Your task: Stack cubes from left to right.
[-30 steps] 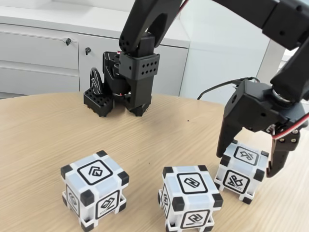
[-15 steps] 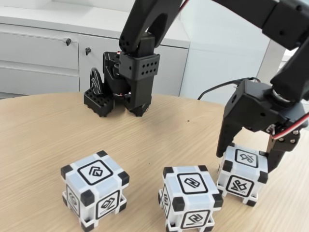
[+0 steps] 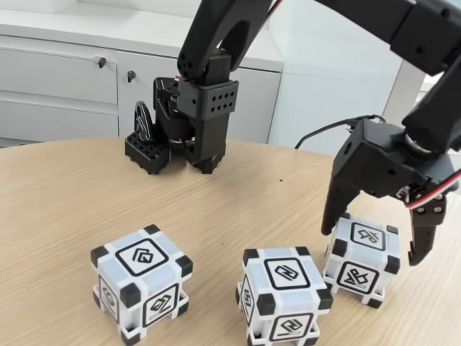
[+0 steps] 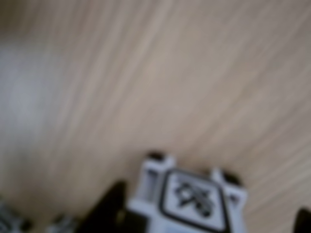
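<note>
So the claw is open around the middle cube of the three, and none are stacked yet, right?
Not the middle one. In the fixed view the claw straddles the right-hand cube, fingers open either side. The middle cube and left cube sit untouched; nothing is stacked.

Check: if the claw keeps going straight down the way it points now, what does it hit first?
Most likely the right-hand cube in the fixed view. The open claw points down with one finger on each side of it, so the palm would meet the cube's top. The finger tips might reach the table first; depth is unclear.
</note>
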You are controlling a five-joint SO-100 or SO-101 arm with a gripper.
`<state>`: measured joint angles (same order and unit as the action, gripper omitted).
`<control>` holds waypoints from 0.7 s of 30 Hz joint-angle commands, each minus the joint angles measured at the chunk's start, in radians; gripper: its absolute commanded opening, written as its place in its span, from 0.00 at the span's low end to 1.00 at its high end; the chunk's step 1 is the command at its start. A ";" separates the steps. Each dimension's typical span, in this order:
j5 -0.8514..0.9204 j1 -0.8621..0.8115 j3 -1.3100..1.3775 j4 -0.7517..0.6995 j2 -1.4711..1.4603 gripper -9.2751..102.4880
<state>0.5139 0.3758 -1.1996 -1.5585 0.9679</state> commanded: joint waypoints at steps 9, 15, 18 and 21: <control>-0.005 -0.014 0.031 -0.005 0.025 0.41; -0.026 -0.051 0.031 0.003 0.026 0.41; 0.005 -0.086 0.035 0.003 0.025 0.41; 0.008 -0.089 0.032 0.003 0.020 0.41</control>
<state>0.5123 0.2961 -1.1996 -1.5585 0.9679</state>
